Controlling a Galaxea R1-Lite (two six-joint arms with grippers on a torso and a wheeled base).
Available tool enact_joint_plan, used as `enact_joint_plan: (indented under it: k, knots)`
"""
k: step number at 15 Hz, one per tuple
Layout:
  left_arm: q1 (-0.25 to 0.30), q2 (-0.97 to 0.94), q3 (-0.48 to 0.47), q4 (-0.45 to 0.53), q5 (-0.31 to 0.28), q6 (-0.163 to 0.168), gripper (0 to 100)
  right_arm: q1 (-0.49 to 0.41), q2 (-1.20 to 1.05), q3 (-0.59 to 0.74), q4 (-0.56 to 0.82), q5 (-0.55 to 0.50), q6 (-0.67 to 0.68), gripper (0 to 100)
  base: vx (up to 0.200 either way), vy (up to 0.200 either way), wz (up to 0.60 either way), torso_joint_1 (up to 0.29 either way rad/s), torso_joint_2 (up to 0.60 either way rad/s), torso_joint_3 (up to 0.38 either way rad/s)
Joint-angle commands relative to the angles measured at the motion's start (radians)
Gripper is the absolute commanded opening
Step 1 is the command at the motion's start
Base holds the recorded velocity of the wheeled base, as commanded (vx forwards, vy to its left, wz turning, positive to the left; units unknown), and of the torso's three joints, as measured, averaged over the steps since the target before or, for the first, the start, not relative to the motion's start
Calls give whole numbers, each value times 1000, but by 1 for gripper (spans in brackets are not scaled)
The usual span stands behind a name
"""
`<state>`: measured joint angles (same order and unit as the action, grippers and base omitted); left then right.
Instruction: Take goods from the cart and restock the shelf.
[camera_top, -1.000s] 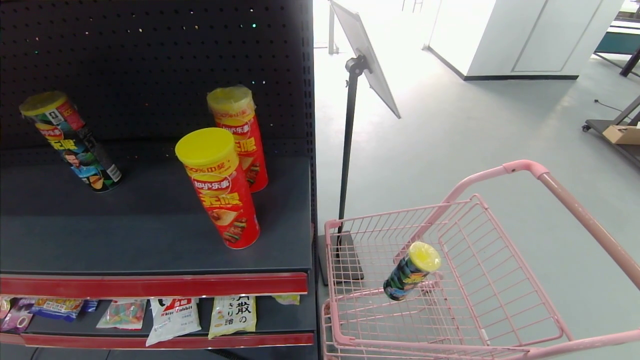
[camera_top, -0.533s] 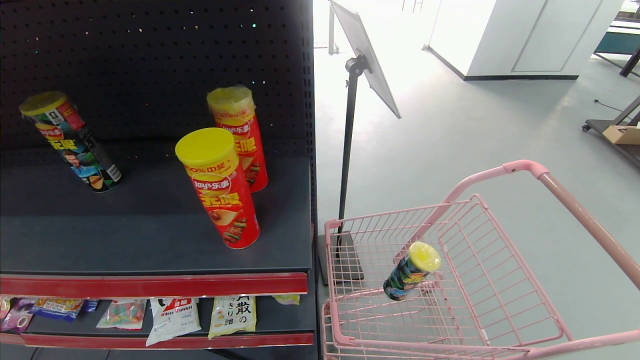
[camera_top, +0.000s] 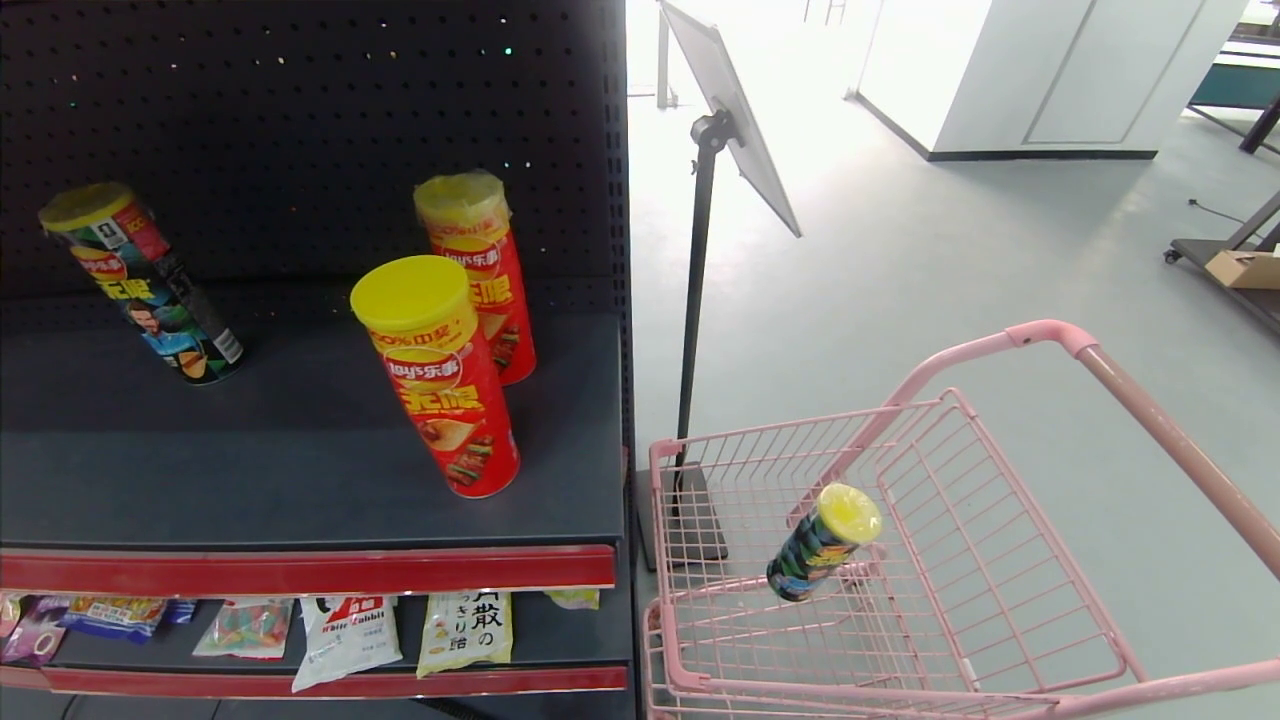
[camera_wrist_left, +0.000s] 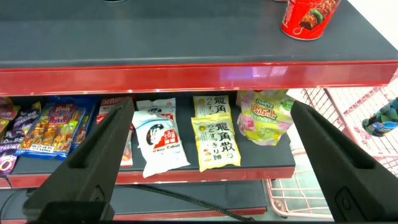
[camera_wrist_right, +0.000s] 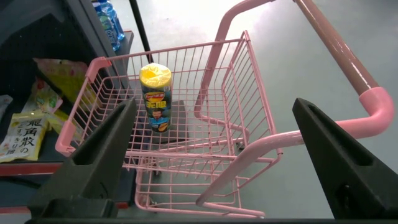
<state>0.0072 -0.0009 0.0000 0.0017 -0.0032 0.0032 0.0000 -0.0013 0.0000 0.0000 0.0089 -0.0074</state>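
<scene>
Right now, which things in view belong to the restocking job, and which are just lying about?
For the job: chip can in the pink cart; top shelf.
Lying about: snack bags on the lower shelf; sign stand; cardboard box.

Pale grey smooth floor (camera_top: 900, 260), matt, spreading back across an open room. Strong white light (camera_top: 660, 150) at the far middle, washing the floor there almost to white. Slim black metal pole (camera_top: 695, 300), upright on a flat dark base plate (camera_top: 690, 500), carrying a tilted white rectangular panel (camera_top: 745, 130) at its head. Farther back on the right, white boxy partition wall (camera_top: 1040, 70) with a dark skirting strip (camera_top: 1040, 155) along its foot. Beyond it, teal-edged table (camera_top: 1235, 85), cut by the frame. Near the right edge, low dark wheeled platform (camera_top: 1197, 249) bearing a brown cardboard box (camera_top: 1245, 268); thin black cable (camera_top: 1212, 211) lying on the floor near it.
</scene>
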Motion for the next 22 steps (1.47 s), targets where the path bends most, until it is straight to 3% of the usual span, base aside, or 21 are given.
enact_joint_plan:
  k: [1, 11, 22]
  knots:
    - [0, 1, 0, 0, 0, 0, 100, 0, 1, 0, 0, 0, 3, 100, 0, 0, 0, 0, 0, 0]
    - [0, 1, 0, 0, 0, 0, 100, 0, 1, 0, 0, 0, 3, 100, 0, 0, 0, 0, 0, 0]
    - [0, 1, 0, 0, 0, -2, 100, 0, 1, 0, 0, 0, 4, 100, 0, 0, 0, -148, 335, 179]
